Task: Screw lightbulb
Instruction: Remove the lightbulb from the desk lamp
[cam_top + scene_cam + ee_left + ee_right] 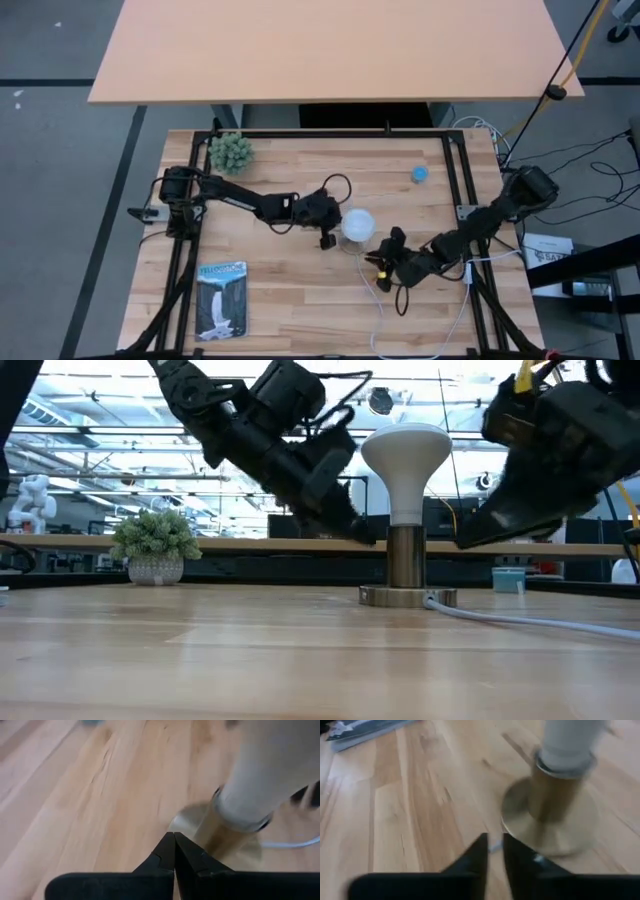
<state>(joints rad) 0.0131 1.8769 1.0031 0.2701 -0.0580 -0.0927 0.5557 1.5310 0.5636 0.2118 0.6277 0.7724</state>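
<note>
The bulb stands upright in the socket near the middle of the table, dome up, its narrow neck dropping into the brassy tube of the base. In the low view no grey thread shows above the tube, so the bulb looks seated; whether it is fully tight I cannot tell.

The left gripper sits just beside the bulb on its left in the high view, at about the height of the tube's top. Its 2 fingers are pressed together with nothing between them. It touches neither bulb nor socket as far as the wrist view shows.

The right gripper is just off the socket on the other side, toward the front of the table, pointing at the base disc. Its fingers are nearly together, a thin gap between them, and nothing is pinched in that gap. The white cord runs away from the base across the wood.

As a judgement: the main work appears done, since the bulb is in the socket and neither gripper holds it. What may remain is a last check of tightness, or simply pulling both arms clear. The bulb is not lit in these views, so seating cannot be confirmed that way.
</note>
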